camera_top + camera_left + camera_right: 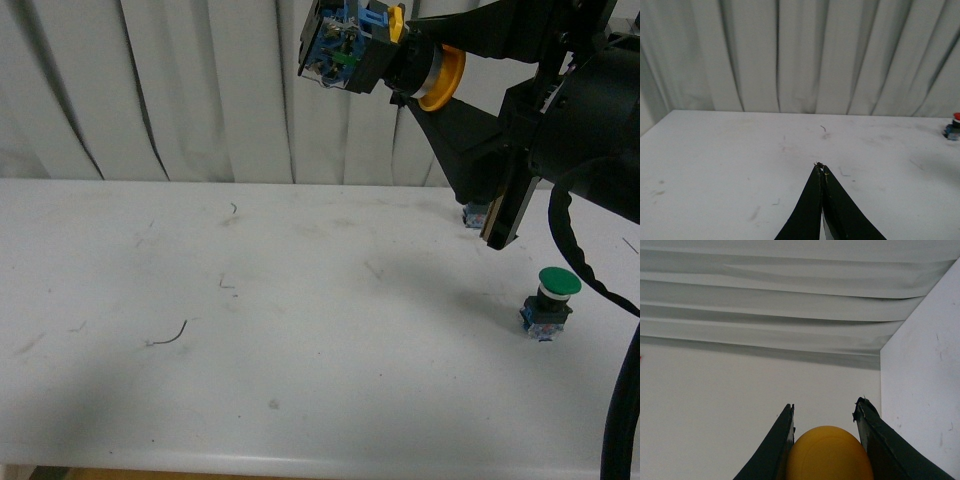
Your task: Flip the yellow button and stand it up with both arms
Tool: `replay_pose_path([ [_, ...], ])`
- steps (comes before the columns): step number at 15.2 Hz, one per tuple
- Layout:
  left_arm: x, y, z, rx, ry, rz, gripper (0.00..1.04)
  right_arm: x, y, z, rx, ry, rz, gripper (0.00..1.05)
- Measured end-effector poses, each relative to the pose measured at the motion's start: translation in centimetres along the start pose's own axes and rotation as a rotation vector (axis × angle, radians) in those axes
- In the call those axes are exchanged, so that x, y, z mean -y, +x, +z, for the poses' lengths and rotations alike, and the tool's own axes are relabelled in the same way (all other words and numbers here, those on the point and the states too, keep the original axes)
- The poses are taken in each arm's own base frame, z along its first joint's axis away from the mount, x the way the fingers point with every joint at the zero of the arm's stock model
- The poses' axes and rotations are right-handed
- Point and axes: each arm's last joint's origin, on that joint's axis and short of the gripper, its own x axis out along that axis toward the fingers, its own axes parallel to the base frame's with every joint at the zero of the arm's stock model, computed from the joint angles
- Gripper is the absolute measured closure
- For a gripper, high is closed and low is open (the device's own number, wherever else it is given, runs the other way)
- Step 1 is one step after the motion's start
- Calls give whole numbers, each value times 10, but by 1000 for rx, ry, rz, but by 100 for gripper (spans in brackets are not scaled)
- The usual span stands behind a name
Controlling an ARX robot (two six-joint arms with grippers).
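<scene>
Front: right gripper (405, 65) is up high, well clear of the table (300, 300), clamped on the yellow button (360, 50) at the cap end; button lies roughly horizontal, base pointing to the robot's left, cap toward the arm; green button (550, 298) stands on the table under the right arm, untouched; left arm not in this view. Left wrist: left gripper (821, 169) has its fingers pressed together with nothing in them, hanging over bare table; red button (955, 125) sits at the far edge near the curtain (790, 50), well apart. Right wrist: yellow cap fills the gap between the fingers (782, 445), both sides look in contact; base not visible from here. Status, my read: pick and lift done; flip about halfway, since the button is sideways, not upright; handover not started; left has to open, come up and take the base end, then right releases and the button gets set down standing; likely risk is slip on the round cap during transfer.
</scene>
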Motion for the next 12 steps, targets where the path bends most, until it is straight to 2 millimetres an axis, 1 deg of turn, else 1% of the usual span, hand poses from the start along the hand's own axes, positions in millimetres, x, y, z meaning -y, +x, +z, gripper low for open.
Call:
replay_pose_path([
  [1, -4, -5, -2, 10, -1, 16, 103, 0, -2, 5, 11, -2, -3, 70],
  [4, -3, -12, -11, 26, 0, 5, 103, 1, -2, 6, 13, -2, -4, 70],
  [10, -3, -21, -12, 18, 0, 6, 103, 0, 5, -17, -40, -17, 2, 70],
  [12, -3, -22, -11, 23, 0, 5, 103, -1, 6, -19, -50, -23, 4, 70],
])
